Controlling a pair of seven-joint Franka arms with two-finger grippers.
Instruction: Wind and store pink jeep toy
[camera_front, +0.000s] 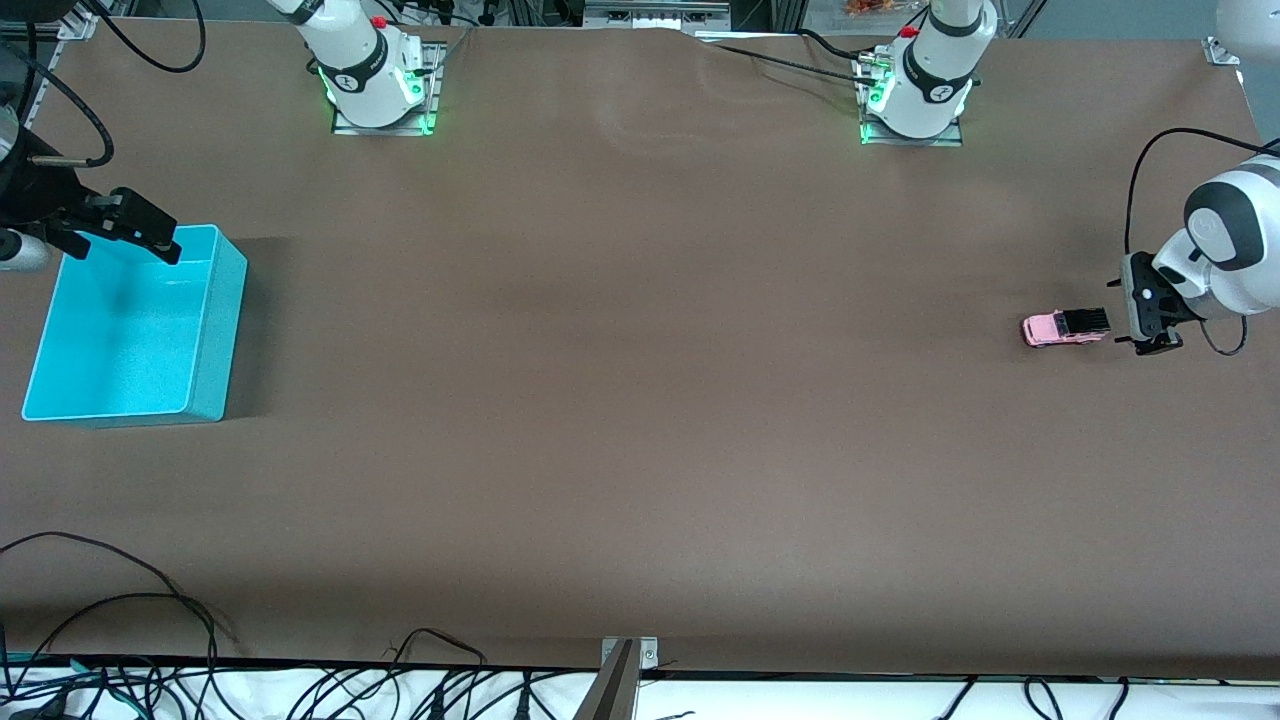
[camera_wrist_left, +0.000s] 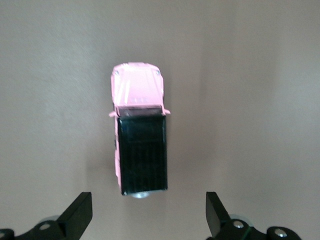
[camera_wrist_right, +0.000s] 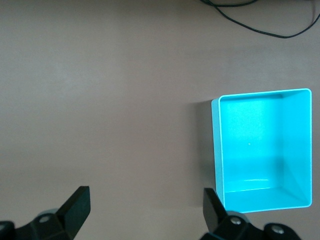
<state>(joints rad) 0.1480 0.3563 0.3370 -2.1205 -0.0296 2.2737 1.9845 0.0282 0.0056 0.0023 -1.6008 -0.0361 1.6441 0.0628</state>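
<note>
The pink jeep toy (camera_front: 1065, 327) sits on its wheels on the brown table (camera_front: 640, 400), close to the left arm's end and well apart from the turquoise bin (camera_front: 215, 330), which stands at the right arm's end. Its light pink hood points toward the middle of the table, and its black roof and rear section face the left gripper (camera_front: 1150, 312), which hangs low just beside the toy's rear, toward the table's edge. In the left wrist view the jeep (camera_wrist_left: 138, 130) lies lengthwise between the lines of the two black fingertips (camera_wrist_left: 77, 212), which stand wide apart and clear of the car, touching nothing. The right gripper (camera_front: 150, 232) hovers over the bin's corner farthest from the front camera, its black fingers pointing almost straight down. The right wrist view shows its fingertips (camera_wrist_right: 75, 205) spread apart with nothing between them, and the bin (camera_wrist_right: 216, 150) open-topped with bare turquoise walls and floor. A black cable (camera_wrist_right: 260, 22) curls across the table past the bin in that view. More cables (camera_front: 120, 610) loop along the table edge nearest the front camera.
</note>
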